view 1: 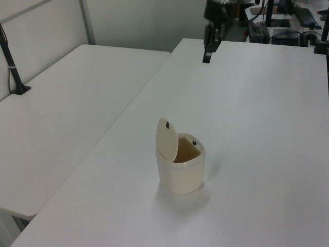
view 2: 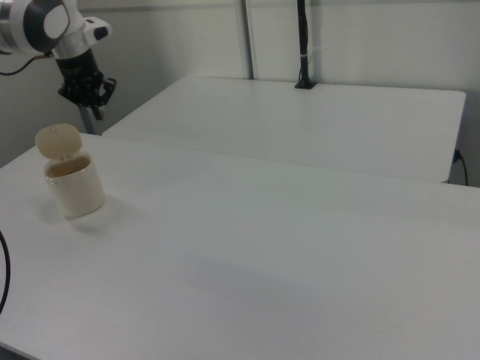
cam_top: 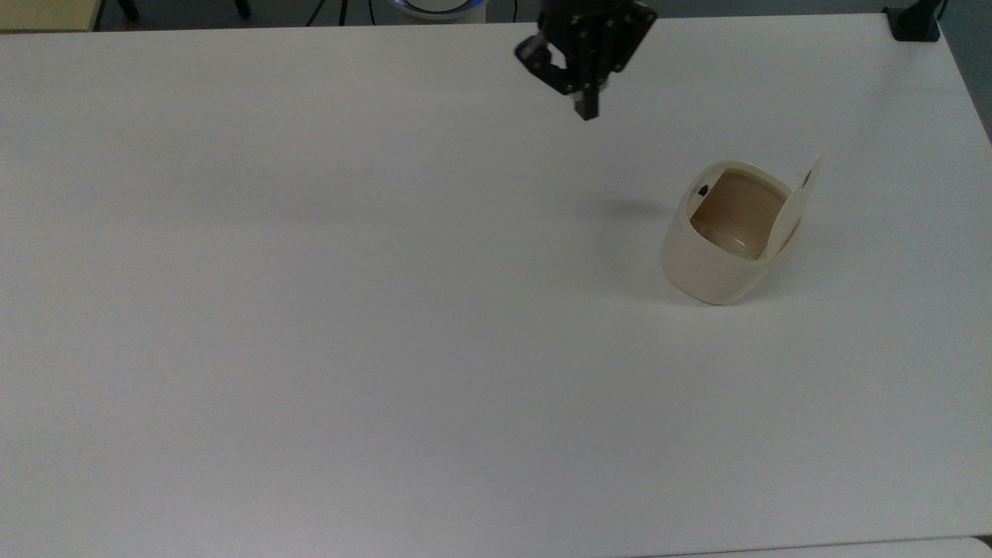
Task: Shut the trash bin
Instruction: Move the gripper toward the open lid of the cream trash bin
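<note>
From the top view, the pincer (cam_top: 587,108) is hanging above the white table (cam_top: 310,310), its fingers pointing down and drawn together into one dark tip, so it is looking clenched and is holding nothing. Below it in the frame and off toward the top view's right, well apart from it, the trash bin (cam_top: 725,240) is standing on the table with its tan inside showing. Its lid (cam_top: 794,208) is tipped up on the side of the bin farthest from the pincer, nearly on edge, which is why the mouth is gaping toward the camera.

In the left view, the pincer (view 1: 206,55) is hovering high over the far part of the table (view 1: 267,128), and the trash bin (view 1: 180,167) is sitting nearer the camera and lower, well apart from it. The lid (view 1: 167,139) is standing upright on the left view's left of the rim.

In the right view, the pincer (view 2: 94,101) is dangling behind the trash bin (view 2: 73,184), a little toward the right view's right. The lid (view 2: 58,141) is rising above the rim. I would guess the arm is heading over to push that lid down, and a closed tip suits pushing.
</note>
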`<state>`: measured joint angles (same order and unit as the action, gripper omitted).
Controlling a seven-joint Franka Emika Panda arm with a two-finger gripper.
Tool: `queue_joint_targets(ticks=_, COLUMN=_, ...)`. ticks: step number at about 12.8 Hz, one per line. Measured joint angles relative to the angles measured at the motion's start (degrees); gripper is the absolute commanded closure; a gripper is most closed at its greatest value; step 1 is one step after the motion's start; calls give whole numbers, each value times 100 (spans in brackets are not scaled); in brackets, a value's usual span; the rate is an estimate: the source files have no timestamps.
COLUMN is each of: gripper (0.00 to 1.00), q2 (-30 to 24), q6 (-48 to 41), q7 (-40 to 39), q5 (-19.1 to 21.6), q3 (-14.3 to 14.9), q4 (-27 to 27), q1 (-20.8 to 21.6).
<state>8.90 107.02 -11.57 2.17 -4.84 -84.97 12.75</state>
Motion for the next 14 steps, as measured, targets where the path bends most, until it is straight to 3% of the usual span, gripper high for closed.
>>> queue_joint_targets(ticks=5, gripper=100, q2=463, q6=1627, q7=-1, q5=3, q3=-6, q4=0, q1=853)
queue_joint_targets(ticks=14, gripper=100, q2=1188, q6=3192, q7=-70, q5=-40, q3=-7, q4=11, q1=1699)
